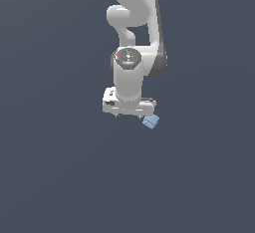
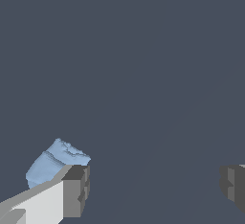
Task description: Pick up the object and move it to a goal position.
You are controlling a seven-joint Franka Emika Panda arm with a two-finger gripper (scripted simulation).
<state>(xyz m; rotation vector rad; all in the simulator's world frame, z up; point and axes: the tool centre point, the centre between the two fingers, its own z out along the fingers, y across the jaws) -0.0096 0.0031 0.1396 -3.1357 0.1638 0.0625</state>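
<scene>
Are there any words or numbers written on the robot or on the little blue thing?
None: no words, numbers, labels or signs can be read in either view.
The white gripper is plain, with its jaws wide apart.
The light-blue chunk is plain too, sitting outside one finger.
The dark round cap on the arm has only blurry shapes, nothing readable.

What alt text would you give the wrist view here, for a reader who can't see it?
The open gripper shows two grey fingertips set wide apart, with nothing between them. A small light-blue blocky object sits just outside one fingertip, partly hidden behind it, against a plain dark grey-blue background.
</scene>
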